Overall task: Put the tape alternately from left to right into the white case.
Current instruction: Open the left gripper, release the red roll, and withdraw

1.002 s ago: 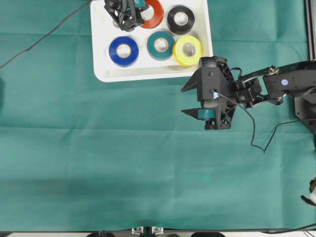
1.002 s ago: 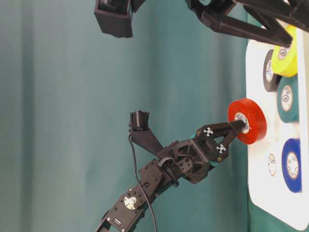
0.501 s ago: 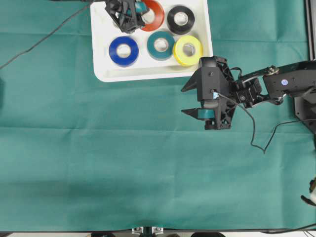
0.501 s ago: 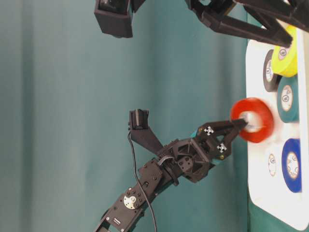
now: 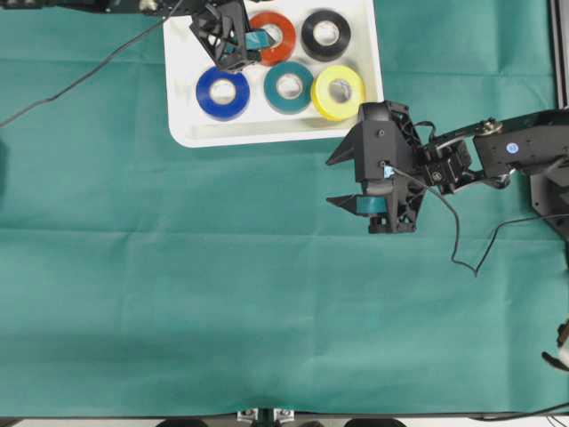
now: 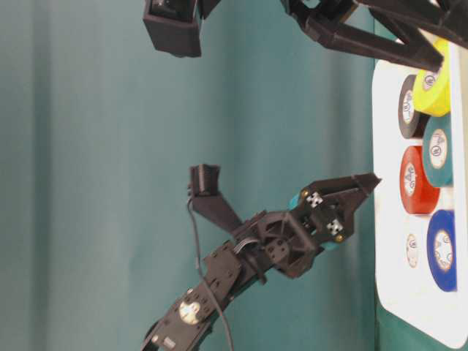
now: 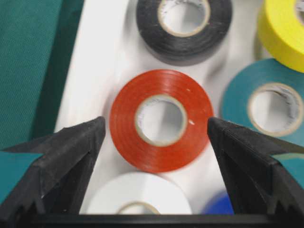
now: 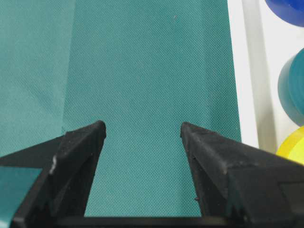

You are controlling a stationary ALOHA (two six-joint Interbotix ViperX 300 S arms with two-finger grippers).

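The red roll (image 7: 161,119) lies flat on the floor of the white case (image 5: 182,89), its pale core facing up — a ring with no long axis to speak of. In the left wrist view it sits between the spread fingers of the left gripper (image 7: 156,137), touching neither. Around it in the case lie the black roll (image 5: 325,34), the teal roll (image 5: 289,86), the yellow roll (image 5: 338,91) and the blue roll (image 5: 222,92), all flat as well. The white roll (image 7: 139,202) is cut off at the bottom edge of the left wrist view, and from overhead the left gripper (image 5: 233,36) covers it. The case runs long from left to right in the overhead view; its upper edge is cut off by the frame.

The right gripper (image 5: 342,181) hangs over the green cloth (image 5: 222,294) just below the case's lower right corner, jaws apart with nothing between them. The cloth covers the whole table; a thin black cable (image 5: 80,71) trails across its upper left. The table-level view shows the cloth, the arms and, at its right edge, the case with the rolls.
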